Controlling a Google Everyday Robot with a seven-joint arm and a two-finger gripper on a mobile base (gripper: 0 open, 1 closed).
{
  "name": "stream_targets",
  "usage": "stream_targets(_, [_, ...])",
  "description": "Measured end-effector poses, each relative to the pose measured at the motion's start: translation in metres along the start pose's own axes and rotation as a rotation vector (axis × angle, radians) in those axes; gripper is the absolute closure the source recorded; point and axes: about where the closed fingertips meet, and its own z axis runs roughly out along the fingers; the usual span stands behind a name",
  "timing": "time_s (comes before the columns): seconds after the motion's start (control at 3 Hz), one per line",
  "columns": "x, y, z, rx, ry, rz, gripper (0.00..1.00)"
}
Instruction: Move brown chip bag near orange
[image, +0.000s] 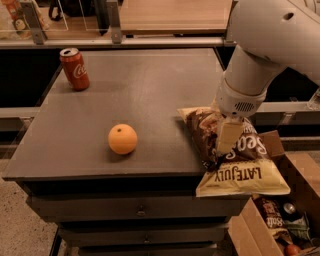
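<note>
The brown chip bag (243, 172) is dark brown with cream-yellow ends and "LATE JULY" lettering. It lies at the table's right front corner, its lower end hanging over the edge. My gripper (227, 137) comes down from the white arm at upper right and is shut on the middle of the bag; one cream finger (229, 136) shows on top of it. The orange (122, 139) sits on the table near the front edge, well left of the bag, with a gap between them.
A red soda can (74, 69) stands upright at the back left of the dark table (145, 85). An open cardboard box (295, 175) holding mixed snacks sits on the floor, lower right. A rail and wooden surface run behind the table.
</note>
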Motion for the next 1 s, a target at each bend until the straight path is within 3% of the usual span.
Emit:
stream_targets(0.33, [0.000,0.000,0.000,0.000,0.000,0.000,1.00])
stream_targets(1.0, [-0.006,-0.005,-0.045,0.057,-0.088,-0.006,1.00])
